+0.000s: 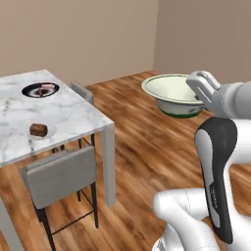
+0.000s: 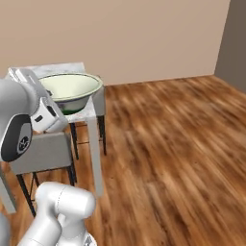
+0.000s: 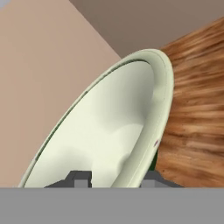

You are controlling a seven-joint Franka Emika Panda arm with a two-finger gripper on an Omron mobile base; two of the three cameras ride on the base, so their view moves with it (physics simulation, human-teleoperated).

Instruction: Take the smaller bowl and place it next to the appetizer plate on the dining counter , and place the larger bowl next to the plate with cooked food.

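The dining counter (image 1: 73, 115), one rectangular white, grey-veined marble table on thin grey legs, stands left of me with two grey chairs (image 1: 61, 177). One wide cream-white larger bowl (image 1: 172, 94) with a flared rim and dark green lower band hangs over the wood floor, its rim clamped in my gripper (image 1: 200, 93). Two plates sit apart on the counter: one dark plate with cooked food (image 1: 40, 89), one small white appetizer plate (image 1: 41, 131) bearing a brown block.
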